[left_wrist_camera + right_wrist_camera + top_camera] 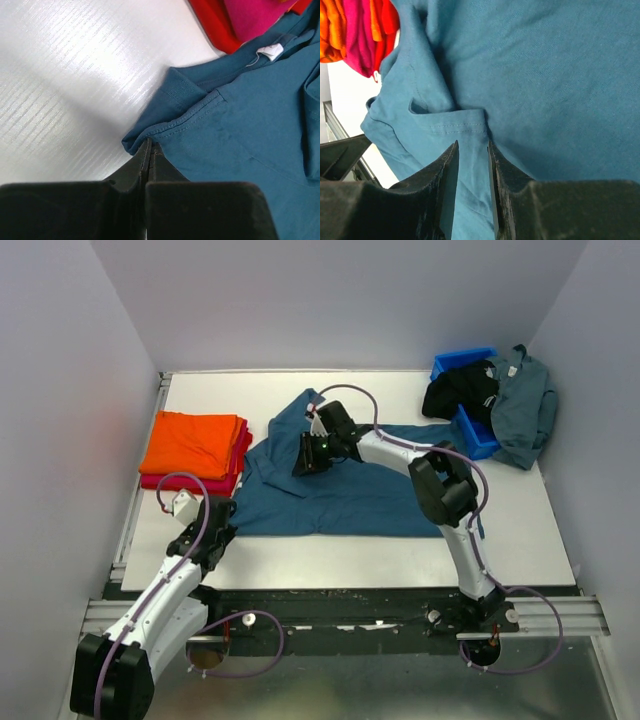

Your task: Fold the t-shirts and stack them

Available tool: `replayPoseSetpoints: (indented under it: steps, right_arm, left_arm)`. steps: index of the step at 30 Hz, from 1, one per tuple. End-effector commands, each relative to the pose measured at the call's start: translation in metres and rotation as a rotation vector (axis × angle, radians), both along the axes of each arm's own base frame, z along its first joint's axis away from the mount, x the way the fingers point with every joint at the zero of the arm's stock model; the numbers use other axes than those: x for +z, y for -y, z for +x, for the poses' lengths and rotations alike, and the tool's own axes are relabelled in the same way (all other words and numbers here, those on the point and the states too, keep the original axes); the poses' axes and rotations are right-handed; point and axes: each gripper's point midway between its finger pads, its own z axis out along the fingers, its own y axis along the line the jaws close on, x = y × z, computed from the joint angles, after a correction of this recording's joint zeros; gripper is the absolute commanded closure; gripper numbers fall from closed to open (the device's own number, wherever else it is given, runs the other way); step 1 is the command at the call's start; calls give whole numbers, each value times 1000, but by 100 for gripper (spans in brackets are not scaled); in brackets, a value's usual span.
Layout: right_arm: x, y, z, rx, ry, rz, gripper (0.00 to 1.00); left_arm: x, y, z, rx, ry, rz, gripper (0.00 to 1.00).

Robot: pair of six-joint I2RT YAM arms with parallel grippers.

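Observation:
A dark teal t-shirt (370, 500) lies spread across the middle of the table, its left part rumpled. My left gripper (220, 527) is at the shirt's near left corner. In the left wrist view its jaws (150, 146) are shut, with the rolled corner of the teal shirt (250, 130) at their tips. My right gripper (308, 455) is over the shirt's upper left part. It (472, 145) is open, its fingers astride a hemmed sleeve fold of the teal shirt (545, 75). A folded orange t-shirt (192, 440) lies on a folded crimson one (190, 483) at the left.
A blue plastic bin (462, 360) stands at the back right with a black shirt (460, 388) and a grey-blue shirt (520, 405) draped over it. Grey walls close in the table on three sides. A metal rail (130, 530) runs along the left edge.

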Motion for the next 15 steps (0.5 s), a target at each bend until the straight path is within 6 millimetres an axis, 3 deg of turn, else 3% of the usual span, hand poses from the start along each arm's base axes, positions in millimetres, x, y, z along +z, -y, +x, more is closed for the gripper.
replayPoseSetpoints:
  steps: [1, 6, 15]
  right_arm:
    - [-17, -7, -7, 21, -24, -34, 62]
    - [-25, -12, -10, 30, -40, -36, 62]
    - [-20, -20, -3, 31, -19, -14, 65]
  left_arm:
    - [-7, -5, -7, 10, -22, 17, 100]
    - [-9, -2, -8, -9, -34, 13, 100]
    - [-13, -1, -8, -21, -78, 23, 100]
